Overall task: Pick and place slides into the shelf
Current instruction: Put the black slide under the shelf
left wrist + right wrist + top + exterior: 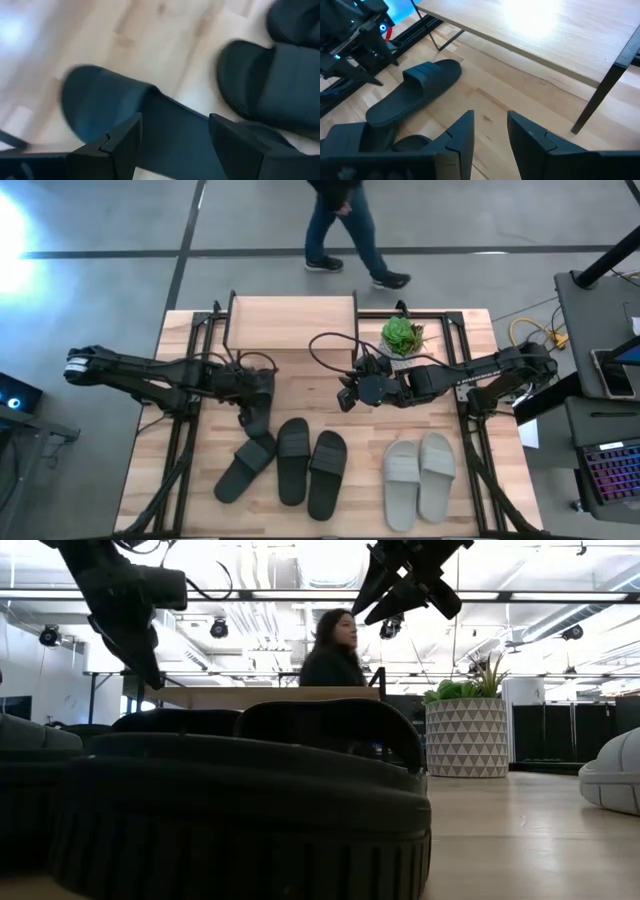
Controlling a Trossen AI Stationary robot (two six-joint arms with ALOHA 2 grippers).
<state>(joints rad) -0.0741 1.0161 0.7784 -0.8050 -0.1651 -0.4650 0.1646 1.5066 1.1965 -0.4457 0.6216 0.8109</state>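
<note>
Black foam-like slide (245, 468) directly under my left hand (252, 420), fingers half open, nothing held. Judging light, flexible, matte; best grip across strap. Right hand (347, 395) part-open, empty, hovering near shelf (293, 322), beyond left hand.

a robotics lab in an open, office-like hall: two dark arms clamped to a wooden tabletop (180, 500) on a grey concrete floor (480, 215), exposed ceiling pipes (520, 600), a laptop (612, 470) alongside, a person (350, 225) walking past.
</note>
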